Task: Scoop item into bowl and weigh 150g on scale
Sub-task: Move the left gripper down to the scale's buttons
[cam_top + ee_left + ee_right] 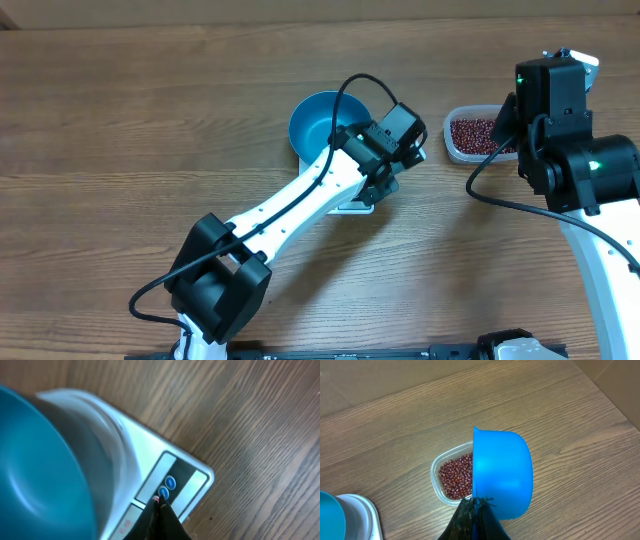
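The blue bowl (318, 125) stands on the white scale (150, 442), and in the overhead view my left arm covers most of that scale. My left gripper (159, 502) is shut, its tips above the scale's button strip by the lower blue button (164, 493). The bowl (40, 470) fills the left of the left wrist view. The item, dark red beans (456, 476), lies in a clear tub (474, 135). My right gripper (479, 502) is shut on the handle of a blue scoop (502, 472), held above the tub's right part. No beans show on the scoop.
The tub (436, 480) sits on the wooden table to the right of the scale (362, 515). The right arm (560, 110) hangs over the tub's right end. A cable (500, 195) loops beside it.
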